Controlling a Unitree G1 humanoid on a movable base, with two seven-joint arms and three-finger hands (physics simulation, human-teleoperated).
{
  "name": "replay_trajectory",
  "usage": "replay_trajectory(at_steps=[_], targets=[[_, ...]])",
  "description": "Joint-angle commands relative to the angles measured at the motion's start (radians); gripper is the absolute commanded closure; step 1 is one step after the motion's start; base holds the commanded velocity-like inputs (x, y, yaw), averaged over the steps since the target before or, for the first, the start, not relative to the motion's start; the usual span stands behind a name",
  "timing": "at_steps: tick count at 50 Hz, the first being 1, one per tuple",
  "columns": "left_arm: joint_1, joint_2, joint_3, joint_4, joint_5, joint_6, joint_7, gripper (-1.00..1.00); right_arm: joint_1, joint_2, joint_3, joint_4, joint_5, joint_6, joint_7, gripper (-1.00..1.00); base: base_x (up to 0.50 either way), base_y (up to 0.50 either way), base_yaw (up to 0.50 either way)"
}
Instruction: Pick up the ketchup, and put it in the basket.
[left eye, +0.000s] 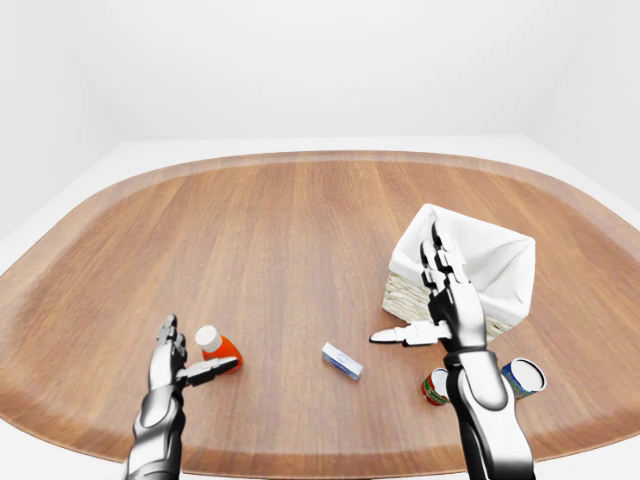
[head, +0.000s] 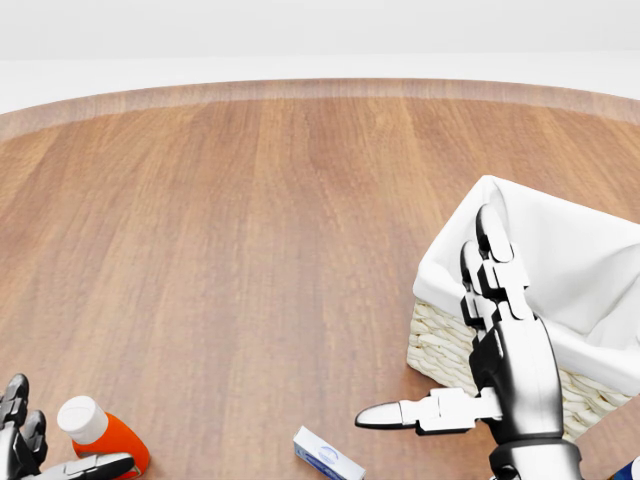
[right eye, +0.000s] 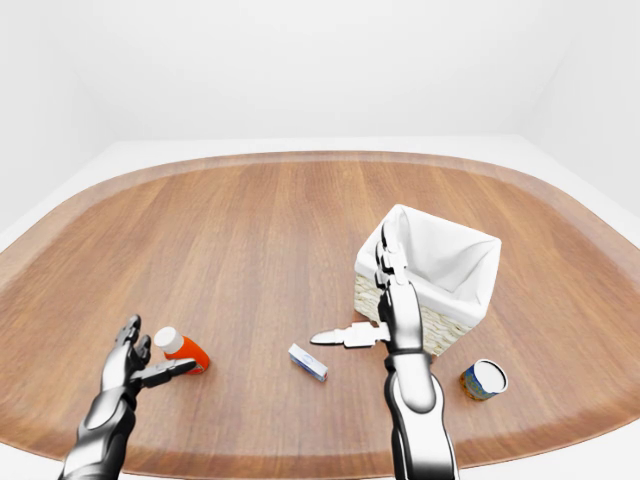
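Observation:
The ketchup (left eye: 218, 347) is a red bottle with a white cap, lying tilted on the wooden table (left eye: 280, 230) at the lower left. My left hand (left eye: 178, 357) is open right beside it, thumb reaching across the bottle's lower side, fingers not closed round it. The basket (left eye: 462, 278) is wicker with a white cloth liner, at the right. My right hand (left eye: 425, 300) is open and empty, held upright at the basket's left side, thumb pointing left.
A small white and blue box (left eye: 342, 361) lies between the hands. Two cans (left eye: 524, 377) stand near the table's lower right edge, one partly behind my right forearm (left eye: 435, 386). The table's rim curves round the whole scene.

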Motion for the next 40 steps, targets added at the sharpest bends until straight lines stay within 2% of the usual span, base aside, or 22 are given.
replay_trajectory(at_steps=[1,10,15,16,17,40], targets=[[-0.077,0.038,-0.022,0.182,-0.011,0.000,0.013,-1.00,0.004,0.000,0.002,-0.007,-0.003,0.000,0.000,-1.00,0.00,0.00,0.00],[-0.116,0.052,-0.047,0.271,-0.024,0.000,0.020,-1.00,0.007,0.000,0.004,-0.011,-0.007,0.000,-0.003,-1.00,0.00,0.00,0.00],[-0.104,0.051,-0.055,0.249,-0.031,0.000,0.019,-1.00,0.007,0.001,0.006,-0.012,-0.009,0.000,-0.004,-1.00,0.00,0.00,0.00],[-0.103,0.051,-0.055,0.247,-0.032,0.000,0.018,-0.71,0.007,0.001,0.006,-0.012,-0.009,0.000,-0.004,-1.00,0.00,0.00,0.00],[-0.098,0.049,-0.055,0.241,-0.035,0.000,0.014,1.00,0.007,0.001,0.007,-0.011,-0.010,0.000,-0.005,-1.00,0.00,0.00,0.00],[-0.089,0.040,-0.067,0.229,-0.009,0.000,0.021,0.94,0.007,0.000,0.005,-0.003,-0.009,0.000,-0.002,-1.00,0.00,0.00,0.00]])
